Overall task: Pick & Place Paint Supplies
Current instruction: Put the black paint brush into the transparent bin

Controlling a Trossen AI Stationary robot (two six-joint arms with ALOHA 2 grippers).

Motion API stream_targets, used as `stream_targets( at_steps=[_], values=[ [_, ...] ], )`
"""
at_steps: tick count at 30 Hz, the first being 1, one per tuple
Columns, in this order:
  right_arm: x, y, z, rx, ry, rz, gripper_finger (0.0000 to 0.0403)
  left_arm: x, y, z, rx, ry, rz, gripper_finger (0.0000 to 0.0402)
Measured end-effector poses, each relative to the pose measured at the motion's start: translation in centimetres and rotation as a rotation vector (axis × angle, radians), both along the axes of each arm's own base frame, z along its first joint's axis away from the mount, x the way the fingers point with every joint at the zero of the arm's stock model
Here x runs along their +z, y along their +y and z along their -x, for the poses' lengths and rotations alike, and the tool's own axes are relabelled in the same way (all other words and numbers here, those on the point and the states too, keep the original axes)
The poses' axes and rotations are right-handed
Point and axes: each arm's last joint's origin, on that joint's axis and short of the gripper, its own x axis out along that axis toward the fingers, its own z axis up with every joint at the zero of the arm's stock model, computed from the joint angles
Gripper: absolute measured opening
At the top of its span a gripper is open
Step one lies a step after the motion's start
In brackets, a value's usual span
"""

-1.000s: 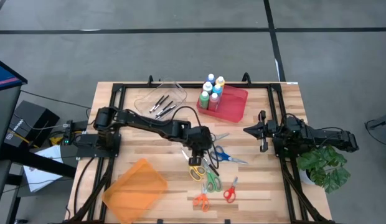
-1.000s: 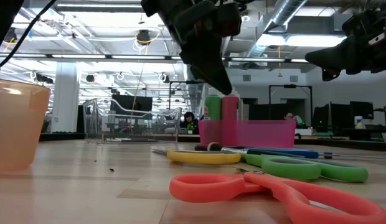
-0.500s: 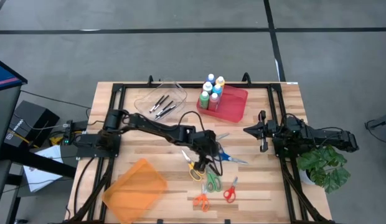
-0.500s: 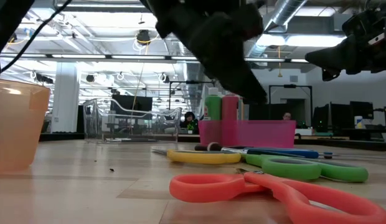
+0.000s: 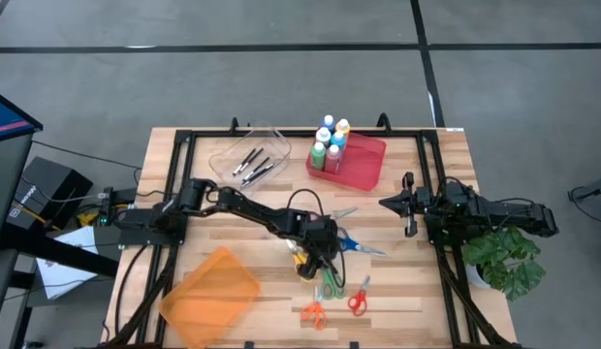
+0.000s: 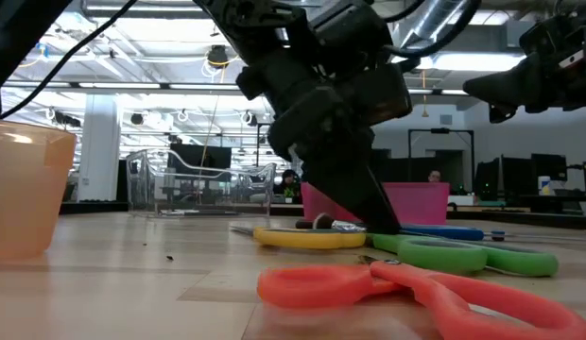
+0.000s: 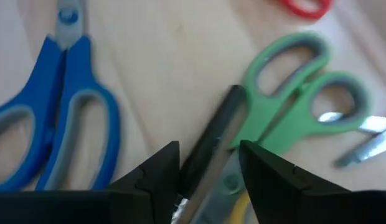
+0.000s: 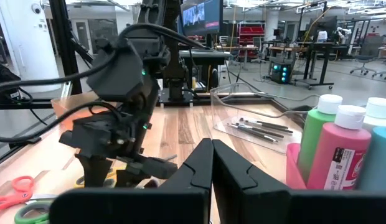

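Your counter (image 5: 417,291) is a wood slab with a black frame around it. Left arm reaches across it from the left side; right arm is parked at the right edge by the green plant (image 5: 504,260).

Orange bin (image 5: 211,296) sits front-left, tilted. Red tray (image 5: 370,167) is at the back, centre-right, and the paint bottles (image 5: 329,141) stand upright in its left end, white caps up: green, pink, blue, yellow visible. They're well apart from both claws. Clear tray (image 5: 223,155) is just left of the red one, with a few dark pens (image 5: 252,164) lying in it.

What's in your way is the scissor pile in the middle: blue scissors (image 5: 351,241), yellow scissors (image 5: 302,259), green scissors (image 5: 331,284), then red scissors (image 5: 358,301) and orange scissors (image 5: 312,313) nearer the front edge.

Left claw (image 5: 321,260) is down in that pile, tips at counter level. Wrist view shows its fingers (image 7: 268,174) spread, with a dark bar-shaped piece (image 7: 213,140) in the gap and green handles just beyond; blue handles off to one side. Can't tell if the fingers touch that piece.

Right claw (image 5: 409,205) hangs above the counter near the right frame, fingers pressed together, holding nothing.
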Motion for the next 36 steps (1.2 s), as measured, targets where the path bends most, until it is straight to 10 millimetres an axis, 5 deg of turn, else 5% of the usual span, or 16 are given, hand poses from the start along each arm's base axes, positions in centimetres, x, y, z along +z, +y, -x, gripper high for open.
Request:
stream_targets(
  at_steps=[11, 36],
  values=[
    [0.0, 0.0, 0.0, 0.0, 0.0, 0.0, 0.0, 1.4, 1.0, -0.1, 0.036, -0.033, -0.012, 0.015],
    [0.0, 0.0, 0.0, 0.0, 0.0, 0.0, 0.0, -0.4, 2.8, 1.3, -0.004, 0.039, -0.048, 0.0145]
  ],
)
